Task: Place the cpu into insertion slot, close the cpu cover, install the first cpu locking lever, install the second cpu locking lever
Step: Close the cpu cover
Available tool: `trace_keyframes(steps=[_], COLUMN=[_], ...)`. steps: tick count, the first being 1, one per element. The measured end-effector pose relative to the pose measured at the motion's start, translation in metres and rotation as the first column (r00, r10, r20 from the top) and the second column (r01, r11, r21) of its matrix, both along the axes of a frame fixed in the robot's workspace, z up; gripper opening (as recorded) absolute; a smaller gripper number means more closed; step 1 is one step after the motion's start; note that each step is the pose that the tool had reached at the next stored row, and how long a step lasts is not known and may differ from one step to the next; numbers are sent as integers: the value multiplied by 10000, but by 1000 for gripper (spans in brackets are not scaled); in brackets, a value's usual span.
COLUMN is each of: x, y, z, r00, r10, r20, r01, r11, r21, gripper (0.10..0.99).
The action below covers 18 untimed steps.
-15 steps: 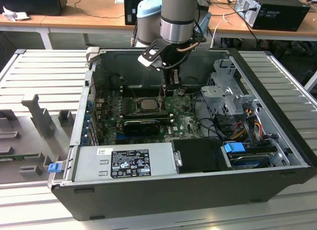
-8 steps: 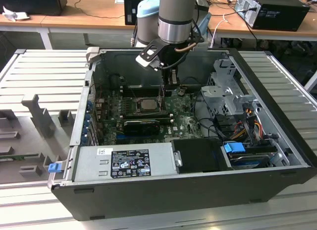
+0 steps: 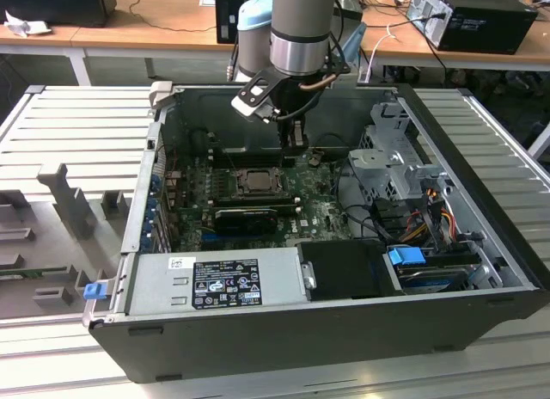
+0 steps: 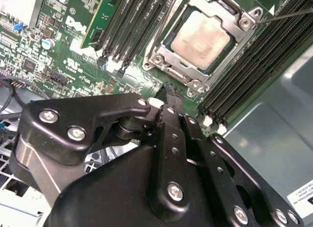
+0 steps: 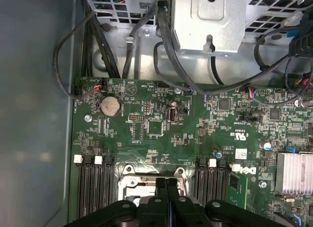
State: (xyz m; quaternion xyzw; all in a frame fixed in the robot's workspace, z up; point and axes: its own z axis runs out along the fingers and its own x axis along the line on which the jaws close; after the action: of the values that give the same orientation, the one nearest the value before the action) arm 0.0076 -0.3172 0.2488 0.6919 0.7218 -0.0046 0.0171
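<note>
On the green board [image 4: 73, 65], the cpu [image 4: 200, 39] lies near the closed tool [image 4: 169, 90].

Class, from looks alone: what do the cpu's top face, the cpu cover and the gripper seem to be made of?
The cpu: likely metal, matte silvery-tan. The cpu cover: bright bare metal, probably steel, glinting at edges. The gripper: black, semi-gloss, metal or plastic unclear; silver screws.

Light is even and diffuse, from overhead. In the second wrist view the cpu [image 4: 200, 38], just beyond the pincer [image 4: 168, 90], carries a pale soft glare. In the exterior view the case [image 3: 344, 330] interior below the pincer is dim; the worktop [image 3: 77, 132] around it is bright.
</note>
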Motion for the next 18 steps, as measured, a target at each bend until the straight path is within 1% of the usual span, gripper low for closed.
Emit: trace_keyframes(steps=[5, 15, 18], x=[-28, -37, -69], y=[0, 0, 0], z=[-5, -12, -16], r00=[10000, 10000, 10000], r10=[-1, 2, 0], r20=[-1, 0, 1], r01=[1, -2, 0], r11=[10000, 10000, 10000], r21=[-1, 0, 11], gripper=[106, 106, 106])
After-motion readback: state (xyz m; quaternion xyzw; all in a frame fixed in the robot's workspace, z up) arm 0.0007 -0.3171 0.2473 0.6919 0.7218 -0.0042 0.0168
